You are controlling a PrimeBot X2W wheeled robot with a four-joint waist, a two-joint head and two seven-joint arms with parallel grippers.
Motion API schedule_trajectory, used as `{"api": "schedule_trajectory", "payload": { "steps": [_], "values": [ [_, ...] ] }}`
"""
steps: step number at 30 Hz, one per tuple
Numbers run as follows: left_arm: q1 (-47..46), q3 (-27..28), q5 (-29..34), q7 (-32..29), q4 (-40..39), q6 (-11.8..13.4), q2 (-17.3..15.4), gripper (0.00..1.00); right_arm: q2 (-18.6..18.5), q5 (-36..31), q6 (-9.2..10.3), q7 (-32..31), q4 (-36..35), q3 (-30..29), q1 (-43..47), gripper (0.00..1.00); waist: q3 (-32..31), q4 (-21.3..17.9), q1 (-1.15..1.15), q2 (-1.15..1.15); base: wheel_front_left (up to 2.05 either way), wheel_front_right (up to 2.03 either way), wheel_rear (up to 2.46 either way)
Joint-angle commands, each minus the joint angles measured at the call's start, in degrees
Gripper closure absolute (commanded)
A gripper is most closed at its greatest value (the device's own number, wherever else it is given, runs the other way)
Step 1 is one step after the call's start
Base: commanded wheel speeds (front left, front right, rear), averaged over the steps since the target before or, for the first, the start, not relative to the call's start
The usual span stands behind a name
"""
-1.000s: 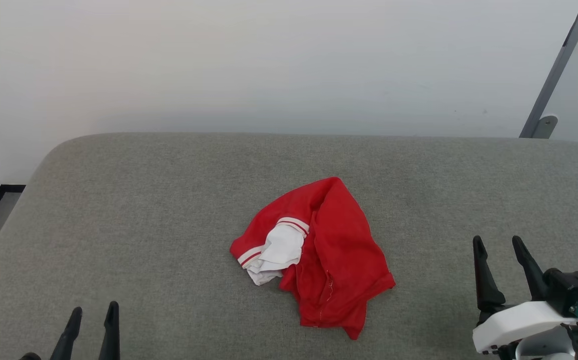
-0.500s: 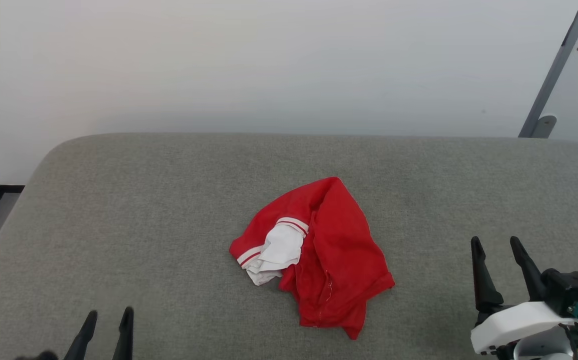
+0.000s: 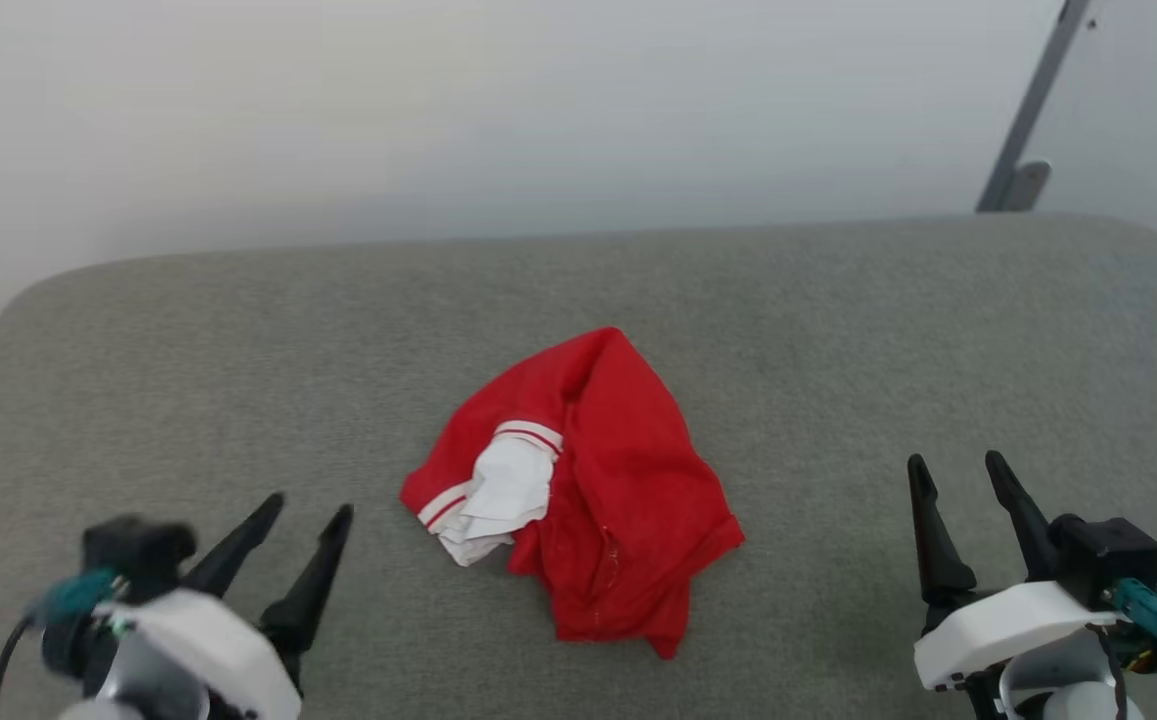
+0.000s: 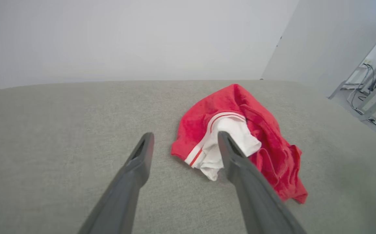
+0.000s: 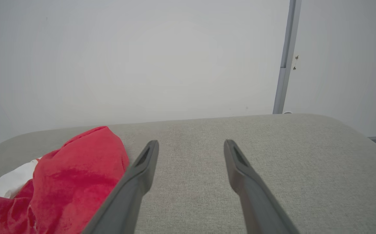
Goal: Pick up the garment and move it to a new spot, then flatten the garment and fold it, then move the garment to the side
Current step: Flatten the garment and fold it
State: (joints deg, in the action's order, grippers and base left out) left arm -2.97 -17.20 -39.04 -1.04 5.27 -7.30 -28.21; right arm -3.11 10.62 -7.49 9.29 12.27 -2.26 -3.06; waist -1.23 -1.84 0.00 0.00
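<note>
Garment [image 3: 588, 490] is crumpled in a heap mid-surface on the grey padded top [image 3: 838, 330], red, with a white panel and striped trim on the robot's-left side. Left gripper [image 3: 310, 504]: fingers spread wide, empty, tips near the garment's left edge with a gap of bare fabric between. In the left wrist view one fingertip lines up in front of the white panel. Right gripper [image 3: 954, 460]: also wide, empty, well apart on the garment's right.
</note>
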Motion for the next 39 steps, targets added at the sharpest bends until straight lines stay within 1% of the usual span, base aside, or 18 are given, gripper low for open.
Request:
{"api": "schedule_trajectory", "payload": {
  "steps": [1, 6, 10, 17, 21, 27, 30, 36, 37, 38, 39],
  "values": [
    [-1.42, -0.75, -0.60, -1.50, -0.26, -0.16, -0.74, 0.00, 0.20, 0.40, 0.00, 0.49, 0.40, 0.11, -0.72, 0.00, 1.15, -1.28, 0.00, 0.00, 0.00, 0.00, 0.00],
    [-8.88, -6.50, -4.06, -11.46, -1.65, -0.17, -4.27, 0.00, 0.23, 0.56, 0.00, 1.24, 1.46, 0.96, -2.39, 0.00, 3.42, -3.29, 0.00, 0.00, 0.00, 0.00, 0.00],
    [-15.18, -9.86, -7.40, -18.17, -2.00, -0.17, -5.93, 0.00, 0.21, 1.10, 0.00, 2.16, 2.39, 1.56, -4.05, 0.00, 5.08, -4.73, 0.00, 0.00, 0.00, 0.00, 0.00],
    [-22.99, -13.31, -13.34, -28.65, 2.36, -0.17, -6.79, 0.00, 0.21, 2.32, 0.00, 3.59, 4.33, 3.14, -6.42, 0.00, 7.20, -7.01, 0.00, 0.00, 0.00, 0.00, 0.00],
    [-26.03, -14.93, -14.53, -33.70, 5.65, -0.04, -6.43, 0.00, 0.20, 2.80, 0.00, 4.28, 5.63, 3.37, -7.32, 0.00, 8.05, -8.10, 0.00, 0.00, 0.00, 0.00, 0.00],
    [-28.78, -16.56, -15.98, -39.59, 9.39, 1.39, -4.97, 0.00, 0.21, 3.32, 0.00, 5.12, 6.75, 3.67, -8.36, 0.00, 9.27, -9.10, 0.00, 0.00, 0.00, 0.00, 0.00],
    [-29.81, -17.20, -16.06, -41.68, 11.14, 2.24, -4.57, 0.00, 0.21, 3.53, 0.00, 5.42, 7.25, 3.82, -8.75, 0.00, 9.78, -9.44, 0.00, 0.00, 0.00, 0.00, 0.00],
    [-31.24, -17.82, -16.50, -44.31, 14.13, 3.10, -3.47, 0.00, 0.21, 3.57, 0.00, 5.64, 7.68, 4.08, -9.42, 0.00, 10.37, -9.74, 0.00, 0.00, 0.00, 0.00, 0.00],
    [-31.45, -18.02, -16.64, -44.76, 14.66, 3.06, -3.33, 0.44, 0.21, 3.56, 0.00, 5.69, 7.76, 4.17, -9.51, 0.00, 10.48, -9.79, 0.00, 0.00, 0.00, 0.00, 0.00],
    [-31.74, -18.20, -16.67, -44.99, 14.97, 2.82, -3.21, 0.81, 0.21, 3.55, 0.00, 5.74, 7.83, 4.26, -9.66, 0.00, 10.59, -9.84, 0.00, 0.00, 0.00, 0.00, 0.00],
    [-32.07, -18.05, -17.08, -44.95, 15.20, 2.65, -2.98, 1.00, 0.21, 3.60, 0.00, 5.80, 7.85, 4.31, -9.88, 0.00, 10.69, -9.90, 0.00, 0.00, 0.00, 0.00, 0.00]
  ]
}}
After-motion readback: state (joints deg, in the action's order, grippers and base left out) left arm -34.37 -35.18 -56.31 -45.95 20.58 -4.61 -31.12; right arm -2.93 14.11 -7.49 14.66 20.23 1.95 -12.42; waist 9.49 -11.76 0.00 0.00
